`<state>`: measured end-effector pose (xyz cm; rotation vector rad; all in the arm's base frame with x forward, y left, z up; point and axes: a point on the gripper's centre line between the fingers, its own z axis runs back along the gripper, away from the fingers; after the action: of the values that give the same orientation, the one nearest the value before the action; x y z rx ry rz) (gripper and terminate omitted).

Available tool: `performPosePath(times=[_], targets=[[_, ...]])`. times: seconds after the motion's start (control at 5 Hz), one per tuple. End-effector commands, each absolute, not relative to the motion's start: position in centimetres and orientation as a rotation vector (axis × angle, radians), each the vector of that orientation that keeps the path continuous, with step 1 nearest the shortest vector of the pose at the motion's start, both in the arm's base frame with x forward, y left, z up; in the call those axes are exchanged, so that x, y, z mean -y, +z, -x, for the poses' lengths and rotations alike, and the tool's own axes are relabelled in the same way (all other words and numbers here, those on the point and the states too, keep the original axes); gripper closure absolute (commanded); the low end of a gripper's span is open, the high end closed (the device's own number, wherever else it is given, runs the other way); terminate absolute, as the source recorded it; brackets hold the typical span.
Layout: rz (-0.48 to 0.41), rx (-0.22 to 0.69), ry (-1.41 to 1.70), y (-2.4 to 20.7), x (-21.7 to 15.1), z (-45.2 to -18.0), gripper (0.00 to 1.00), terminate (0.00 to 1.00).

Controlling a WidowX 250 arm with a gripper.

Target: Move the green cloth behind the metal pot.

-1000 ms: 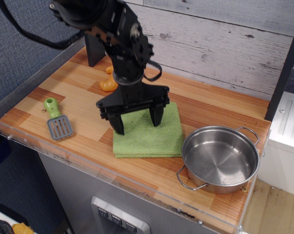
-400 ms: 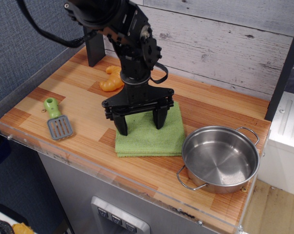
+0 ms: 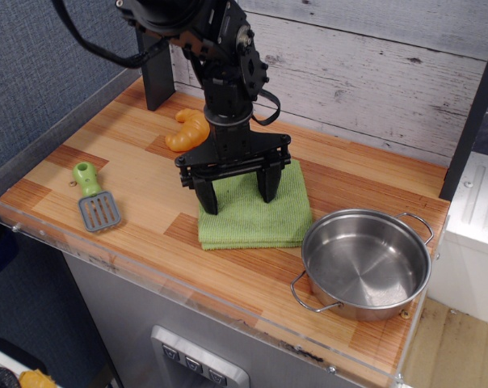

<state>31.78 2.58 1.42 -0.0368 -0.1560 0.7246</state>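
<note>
My pincer (image 3: 237,192), tips spread and pressed on the green cloth (image 3: 254,220), has dragged it toward the worktop's back edge; it remains left of the metal pot (image 3: 365,263), not behind.

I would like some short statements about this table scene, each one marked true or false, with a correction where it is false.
1. The green cloth lies flat on the wooden table. True.
2. The metal pot holds an orange object. False: the pot is empty.
3. The gripper is above the cloth with its fingers spread. True.
4. The green-handled spatula rests on the cloth. False: it lies apart, near the table's left edge.
5. An orange croissant-shaped toy sits behind the cloth, towards the wall. True.
</note>
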Motion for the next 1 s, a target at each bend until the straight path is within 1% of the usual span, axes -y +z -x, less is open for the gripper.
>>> performPosePath(times=[0.0, 0.4, 0.6, 0.8], targets=[[0.054, 0.196, 0.716, 2.4, -2.2, -34.0, 0.0, 0.0], [0.085, 0.213, 0.675, 2.3, -0.5, -36.9, 0.0, 0.0], [0.091, 0.208, 0.65, 2.0, 0.5, -37.7, 0.0, 0.0], [0.094, 0.193, 0.609, 1.7, 1.6, -37.8, 0.0, 0.0]])
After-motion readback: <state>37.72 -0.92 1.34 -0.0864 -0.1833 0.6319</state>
